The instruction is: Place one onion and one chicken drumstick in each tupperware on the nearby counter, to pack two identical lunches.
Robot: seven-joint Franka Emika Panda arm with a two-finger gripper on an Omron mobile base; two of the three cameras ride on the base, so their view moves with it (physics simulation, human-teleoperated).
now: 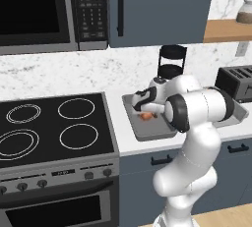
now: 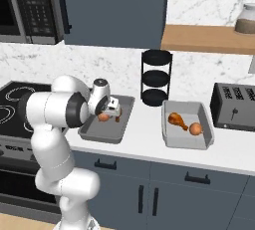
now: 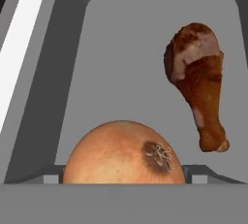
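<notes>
The claw (image 2: 112, 110) hangs low over the left tupperware (image 2: 89, 133); whether it is wide, narrow or holding anything cannot be told. In the hand view an onion (image 3: 124, 153) sits right at the claw, at 6 o'clock, and a chicken drumstick (image 3: 198, 85) lies on the tray floor at 2 o'clock, apart from the onion. The right tupperware (image 2: 172, 143), at 3 o'clock on the white tabletop (image 2: 144, 139), holds a second drumstick (image 2: 177, 120) and a second onion (image 2: 196, 129). A black rack (image 2: 156, 77) stands behind, between the trays.
</notes>
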